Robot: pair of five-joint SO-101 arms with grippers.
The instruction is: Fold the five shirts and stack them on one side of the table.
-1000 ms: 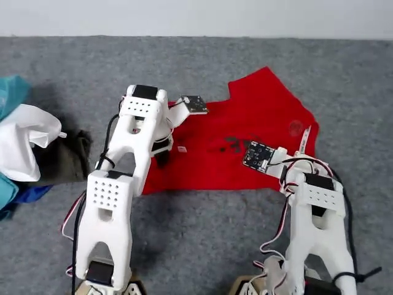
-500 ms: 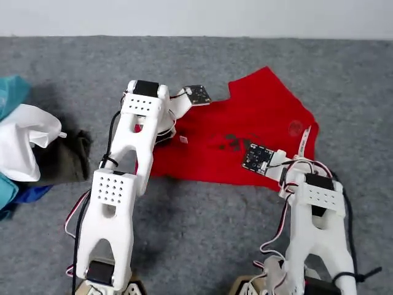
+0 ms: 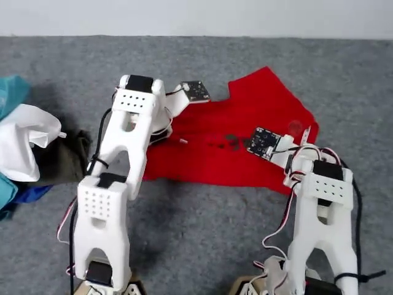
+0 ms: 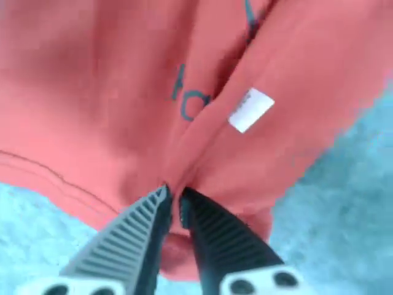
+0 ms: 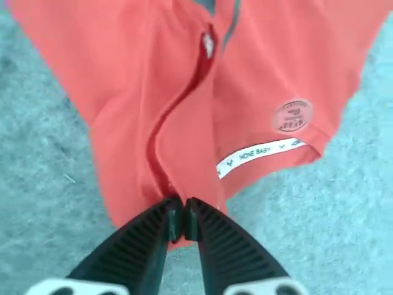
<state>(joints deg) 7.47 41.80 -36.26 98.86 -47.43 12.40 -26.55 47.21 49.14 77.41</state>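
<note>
Nearest me, both pincers are clamped on cloth. My left pincer (image 4: 174, 195) is nipped tight on a raised ridge of the red shirt (image 3: 245, 135) beside a small white tag (image 4: 250, 109). My right pincer (image 5: 183, 214) is pinched on the shirt's other end, close to a white label strip (image 5: 258, 155). I judge this to be the first fold, with the near edge gripped at two places. The next move calls for opening my left pincer and closing it again, while the right one keeps its hold. The shirt lies mid-bench (image 3: 202, 227) with its long axis running side to side between my arms and one pointed corner jutting away from me. Which end holds the collar I cannot tell. Off to my left waits a heap of other garments (image 3: 27, 147).
</note>
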